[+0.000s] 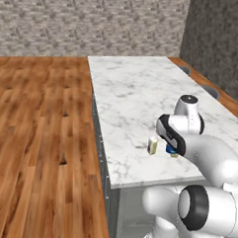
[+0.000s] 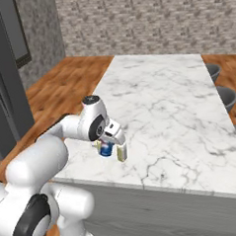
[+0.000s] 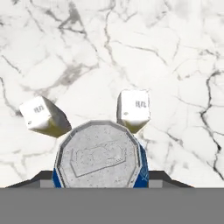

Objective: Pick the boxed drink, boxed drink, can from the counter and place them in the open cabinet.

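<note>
Here, pincer round can, near counter edge

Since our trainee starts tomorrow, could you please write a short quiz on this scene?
1. How many cartons stand on the counter?
2. True or false: the can lies on its side.
3. What sits between the fingers of the tool? A: a carton. B: the can. C: nothing.

Key: 1: two. 2: false, it stands upright, silver top facing the hand view. 3: B.
</note>
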Available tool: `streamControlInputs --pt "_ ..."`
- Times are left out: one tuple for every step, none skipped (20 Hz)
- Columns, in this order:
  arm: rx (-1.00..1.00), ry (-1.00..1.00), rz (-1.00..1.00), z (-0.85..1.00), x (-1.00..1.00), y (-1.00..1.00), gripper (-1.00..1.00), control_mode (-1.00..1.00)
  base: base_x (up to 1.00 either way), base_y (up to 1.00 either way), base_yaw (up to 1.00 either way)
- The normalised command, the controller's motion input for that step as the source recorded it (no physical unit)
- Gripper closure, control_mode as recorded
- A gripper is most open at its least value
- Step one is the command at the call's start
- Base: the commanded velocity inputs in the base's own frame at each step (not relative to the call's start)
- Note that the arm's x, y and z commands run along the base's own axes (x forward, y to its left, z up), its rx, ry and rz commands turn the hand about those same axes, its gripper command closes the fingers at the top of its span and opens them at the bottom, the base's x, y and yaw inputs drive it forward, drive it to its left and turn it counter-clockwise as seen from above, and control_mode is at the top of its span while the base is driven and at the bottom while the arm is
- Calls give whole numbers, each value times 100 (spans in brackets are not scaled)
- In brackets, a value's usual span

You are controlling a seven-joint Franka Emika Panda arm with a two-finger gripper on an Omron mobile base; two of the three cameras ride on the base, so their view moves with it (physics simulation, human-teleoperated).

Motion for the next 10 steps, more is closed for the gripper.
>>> streamControlInputs --pt "0 3 4 93 0 0 100 -100 0 0 0" --pt "0 5 5 98 0 0 100 -100 0 0 0" --pt "-2 2 7 96 0 0 100 -100 0 0 0" --pt "-1 1 7 100 0 0 100 -100 0 0 0" --pt "-1 0 7 99 0 0 100 -100 0 0 0" --pt "0 0 10 95 -10 0 100 -100 0 0 0" --pt "-2 0 10 64 -38 0 100 -100 0 0 0" --pt "-6 0 10 66 -26 11 100 -100 0 0 0" --pt "-7 0 10 64 -16 13 100 -100 0 0 0" --pt "-6 0 10 68 -18 5 100 -100 0 0 0"
